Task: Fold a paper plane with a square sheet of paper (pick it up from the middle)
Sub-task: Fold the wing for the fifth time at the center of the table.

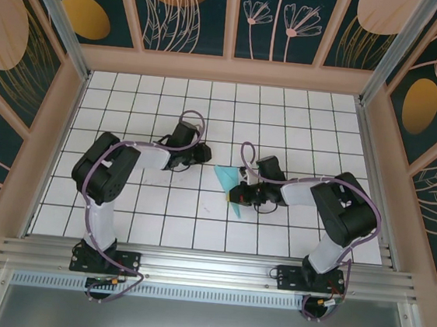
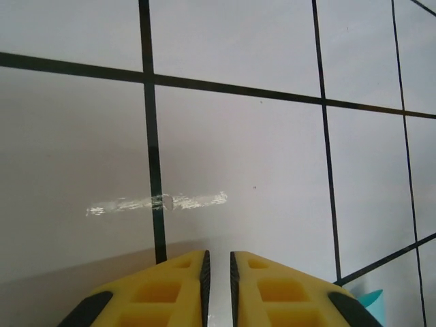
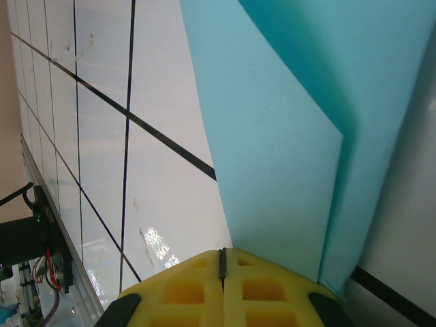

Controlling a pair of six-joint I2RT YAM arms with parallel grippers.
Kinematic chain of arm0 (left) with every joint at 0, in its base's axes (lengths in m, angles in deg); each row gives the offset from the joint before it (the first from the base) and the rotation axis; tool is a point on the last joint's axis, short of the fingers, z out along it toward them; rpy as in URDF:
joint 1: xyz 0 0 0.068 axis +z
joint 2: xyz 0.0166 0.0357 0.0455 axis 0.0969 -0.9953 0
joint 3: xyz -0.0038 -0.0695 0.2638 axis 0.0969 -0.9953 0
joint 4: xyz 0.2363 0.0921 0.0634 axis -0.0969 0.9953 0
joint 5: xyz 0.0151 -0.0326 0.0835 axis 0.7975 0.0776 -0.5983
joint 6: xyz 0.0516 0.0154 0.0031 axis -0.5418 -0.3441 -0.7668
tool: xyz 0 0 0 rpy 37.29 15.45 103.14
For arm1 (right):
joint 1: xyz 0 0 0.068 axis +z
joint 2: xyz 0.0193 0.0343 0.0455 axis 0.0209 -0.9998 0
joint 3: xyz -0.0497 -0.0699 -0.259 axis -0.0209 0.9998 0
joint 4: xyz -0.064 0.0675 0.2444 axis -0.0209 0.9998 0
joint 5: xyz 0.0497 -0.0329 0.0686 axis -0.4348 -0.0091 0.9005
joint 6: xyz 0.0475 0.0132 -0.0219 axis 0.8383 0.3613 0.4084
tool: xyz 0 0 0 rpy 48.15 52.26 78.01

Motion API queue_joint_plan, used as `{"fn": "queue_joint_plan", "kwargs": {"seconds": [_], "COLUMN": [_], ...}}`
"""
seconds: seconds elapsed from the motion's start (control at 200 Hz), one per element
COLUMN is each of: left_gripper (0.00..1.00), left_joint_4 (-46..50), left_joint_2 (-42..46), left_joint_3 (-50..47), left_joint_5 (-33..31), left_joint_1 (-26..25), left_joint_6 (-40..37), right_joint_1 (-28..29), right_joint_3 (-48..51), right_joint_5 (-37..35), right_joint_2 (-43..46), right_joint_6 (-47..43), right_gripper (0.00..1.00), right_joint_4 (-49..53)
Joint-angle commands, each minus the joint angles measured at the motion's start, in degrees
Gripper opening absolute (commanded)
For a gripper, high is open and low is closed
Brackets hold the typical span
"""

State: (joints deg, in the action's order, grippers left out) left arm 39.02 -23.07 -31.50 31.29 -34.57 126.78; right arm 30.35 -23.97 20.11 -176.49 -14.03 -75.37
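My right pincer [image 3: 222, 260] is fully closed, its two yellow fingers pressed flat together with only a seam between them. The sheet of paper [image 3: 286, 157], turquoise and folded over on itself, lies straight ahead of that pincer and to its right, spreading away from the fingertips across the worktop [image 3: 102, 136]. One layer lies on another, and the upper layer's edge runs diagonally, with a darker band on the layer beneath. The near end of the paper runs in behind the tip of the right-hand finger; I cannot tell whether it is pinched or merely touched. From above, the paper shows as a slim pointed shape just beside the right pincer, between the two pincers.

My left pincer [image 2: 218, 271] stands narrow: a thin slit separates its yellow fingers, and nothing sits in the gap. It hangs close over bare white tile. A pale shiny smear [image 2: 157, 202] crosses a black grid line just ahead of its tips, and a small turquoise corner of the paper peeks in low on its right side.
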Motion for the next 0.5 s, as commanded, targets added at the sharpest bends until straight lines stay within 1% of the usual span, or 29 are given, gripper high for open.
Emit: {"fn": "queue_joint_plan", "kwargs": {"seconds": [0.0,0.115,0.225,0.265,0.315,0.4,0.43,0.495], "left_gripper": [0.19,0.17,0.15,0.14,0.11,0.10,0.10,0.10], "left_joint_4": [-3.45,-8.73,-11.24,-11.44,-11.45,-15.76,-16.80,-19.61], "left_joint_2": [5.55,8.25,6.92,6.02,4.98,3.31,2.58,1.16], "left_joint_3": [-2.73,-6.19,-6.53,-6.74,-7.81,-10.77,-11.02,-11.22], "left_joint_5": [4.68,9.55,14.33,14.43,12.68,11.95,12.33,15.42], "left_joint_1": [-0.71,-3.21,-7.38,-8.41,-8.95,-8.92,-8.95,-9.01], "left_joint_6": [1.87,4.86,6.25,6.84,8.83,12.07,12.91,13.97], "right_joint_1": [0.10,0.14,0.09,0.10,0.14,0.14,0.12,0.14], "right_joint_3": [1.16,1.04,0.90,1.02,1.20,1.21,1.21,1.34], "right_joint_5": [-3.69,-4.17,-4.13,-4.34,-4.41,-4.68,-4.94,-4.86], "right_joint_2": [-2.96,-2.94,-3.23,-3.11,-3.01,-3.10,-3.21,-3.29], "right_joint_6": [-1.55,-1.20,-0.60,-0.30,0.01,0.45,0.64,0.96], "right_gripper": [0.03,0.03,0.03,0.03,0.03,0.03,0.03,0.03], "right_joint_4": [5.80,5.49,4.98,4.64,4.18,3.91,3.95,3.48]}}
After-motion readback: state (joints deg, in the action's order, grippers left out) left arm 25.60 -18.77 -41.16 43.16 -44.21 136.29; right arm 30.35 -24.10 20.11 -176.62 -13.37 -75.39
